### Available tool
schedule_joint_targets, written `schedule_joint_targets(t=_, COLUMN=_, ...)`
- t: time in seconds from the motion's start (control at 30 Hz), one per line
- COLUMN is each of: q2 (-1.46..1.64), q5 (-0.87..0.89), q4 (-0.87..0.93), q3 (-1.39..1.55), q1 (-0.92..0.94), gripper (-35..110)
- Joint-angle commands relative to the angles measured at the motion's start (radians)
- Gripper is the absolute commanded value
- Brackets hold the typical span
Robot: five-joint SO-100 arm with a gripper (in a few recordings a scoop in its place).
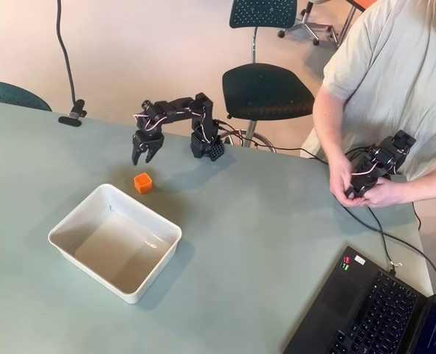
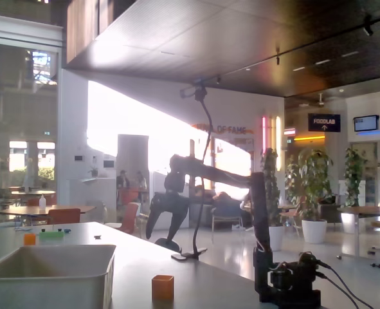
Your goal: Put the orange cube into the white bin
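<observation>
Squarely on the grey-green table (image 1: pixel 277 221) sits the orange cube (image 1: pixel 143 183), just below the gripper (image 1: pixel 145 156) in the overhead view and a short way apart from it, untouched. In the fixed view the cube (image 2: pixel 162 287) stands on the tabletop below the gripper (image 2: pixel 162 226), which hangs in the air with its fingers pointing down. The jaws are about half open, a clear gap showing between the fingertips, and they hold nothing.

Farther from the gripper, down and to the left in the overhead view, lies the white bin (image 1: pixel 63 230), turned at an angle to the table edge, its near corner just beside the cube. Its glossy inside holds nothing. In the fixed view the bin (image 2: pixel 48 283) sits low at the left, left of the cube.

The black arm (image 1: pixel 181 110) reaches left from its base (image 1: pixel 206 147) at the table's far edge, to the right of the gripper in the overhead view. A black laptop (image 1: pixel 365 310) lies well away at the lower right corner of the overhead view, with small red and green stickers too small to read. A person in a pale shirt (image 1: pixel 395 66) sits beyond the right edge of the table.

Behind the gripper in the fixed view, a wall sign reads "OF FAME" (image 2: pixel 227 129), and a dark hanging sign to the right reads "FOODLAB" (image 2: pixel 323 121).
</observation>
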Motion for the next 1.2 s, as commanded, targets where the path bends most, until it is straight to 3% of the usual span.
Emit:
schedule_joint_targets(t=0.0, q2=-0.031, q5=0.0, q4=0.005, q3=-0.021, q1=0.003, gripper=37)
schedule_joint_targets(t=1.17, q2=-0.29, q5=-0.069, q4=0.086, q3=-0.021, q1=0.003, gripper=48)
